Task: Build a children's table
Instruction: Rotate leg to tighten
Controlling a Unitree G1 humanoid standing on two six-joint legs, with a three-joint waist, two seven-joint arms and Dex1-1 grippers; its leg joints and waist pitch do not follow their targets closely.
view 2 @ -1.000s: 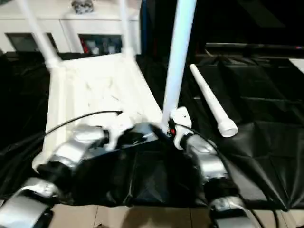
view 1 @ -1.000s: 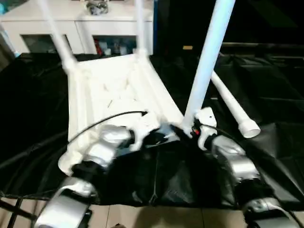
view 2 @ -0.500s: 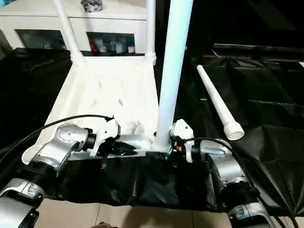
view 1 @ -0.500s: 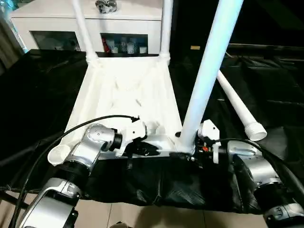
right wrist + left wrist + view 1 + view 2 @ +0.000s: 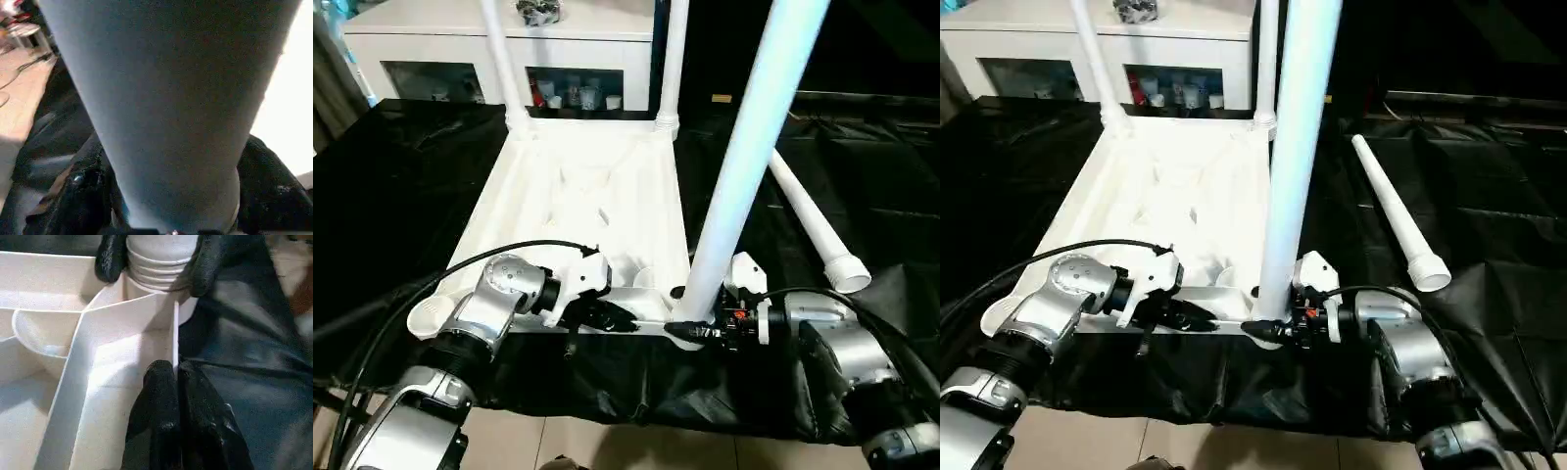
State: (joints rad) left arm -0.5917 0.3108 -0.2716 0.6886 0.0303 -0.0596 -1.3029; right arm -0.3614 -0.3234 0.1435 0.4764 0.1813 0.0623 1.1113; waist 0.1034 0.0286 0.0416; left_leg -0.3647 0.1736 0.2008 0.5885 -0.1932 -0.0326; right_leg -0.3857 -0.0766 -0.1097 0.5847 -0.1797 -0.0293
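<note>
The white table top [image 5: 587, 196] lies upside down on black cloth, ribs up. Two white legs [image 5: 504, 69] [image 5: 671, 69] stand in its far corner sockets. A third leg [image 5: 734, 196] rises from the near right corner, leaning slightly right. My right gripper [image 5: 690, 331] is shut on that leg's ribbed lower end [image 5: 156, 259], with a black finger [image 5: 83, 196] on each side. My left gripper [image 5: 176, 377] is shut on the thin near wall of the top, just left of that corner. The fourth leg [image 5: 813, 230] lies loose on the cloth to the right.
A white cabinet [image 5: 440, 44] with glass doors stands behind the table top. The near left corner socket [image 5: 431, 318] holds no leg. Black cables run from my left forearm over the cloth. The cloth's front edge hangs above a tiled floor.
The head camera has shifted and tilted, so the whole scene sits differently. Both grippers keep their holds, and the held leg's lower end stays at the near right corner.
</note>
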